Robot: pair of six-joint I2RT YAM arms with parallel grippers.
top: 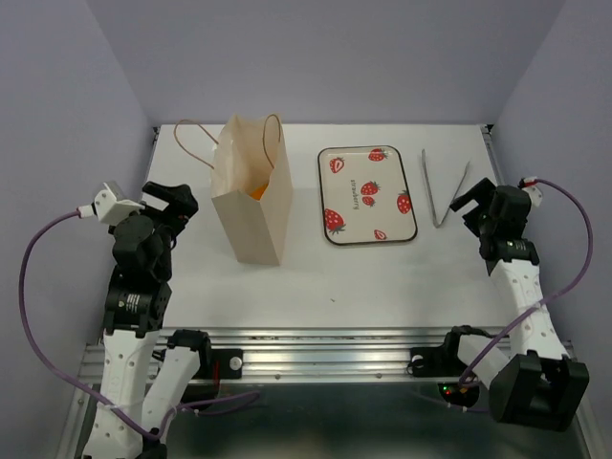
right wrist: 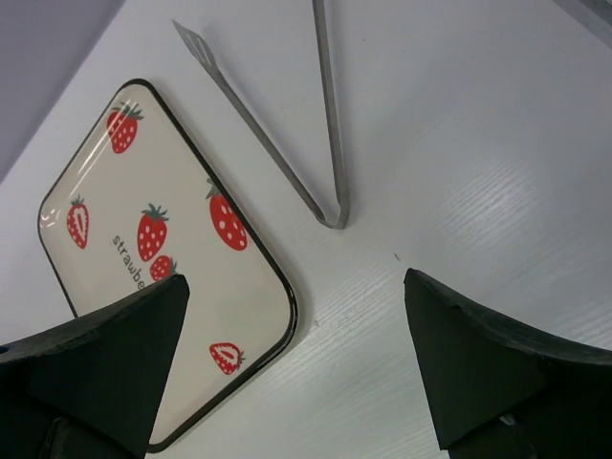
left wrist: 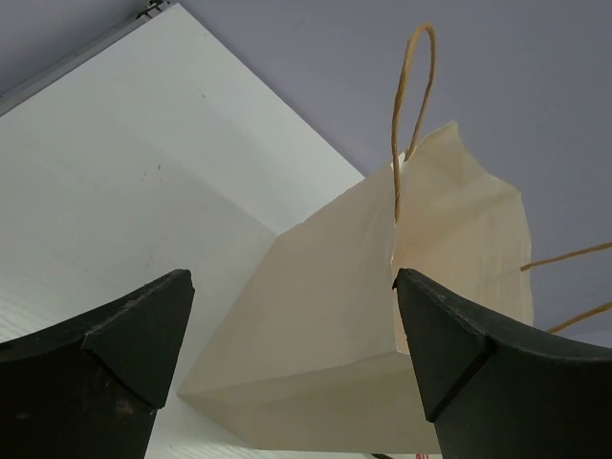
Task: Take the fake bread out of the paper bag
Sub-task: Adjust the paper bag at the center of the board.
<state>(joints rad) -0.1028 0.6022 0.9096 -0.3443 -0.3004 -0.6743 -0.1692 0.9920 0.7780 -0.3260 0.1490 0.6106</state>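
The paper bag point(top: 251, 206) stands upright on the white table, left of centre, with its mouth open and one cord handle sticking out to the left and the other standing up at the right. A small patch of glossy orange fake bread point(top: 256, 191) shows inside the mouth; the rest is hidden by the bag. My left gripper point(top: 176, 198) hovers open just left of the bag, apart from it. The left wrist view looks at the bag's side point(left wrist: 363, 325) between the open left gripper point(left wrist: 292, 277). My right gripper point(top: 469, 201) is open at the far right, holding nothing.
A strawberry-print tray point(top: 327, 167) lies right of the bag, seen also in the right wrist view as the tray point(right wrist: 143, 287) under the right gripper point(right wrist: 296, 279). Metal tongs point(top: 445, 191) lie beside it, near my right gripper; the same tongs point(right wrist: 325, 153) show from the wrist.
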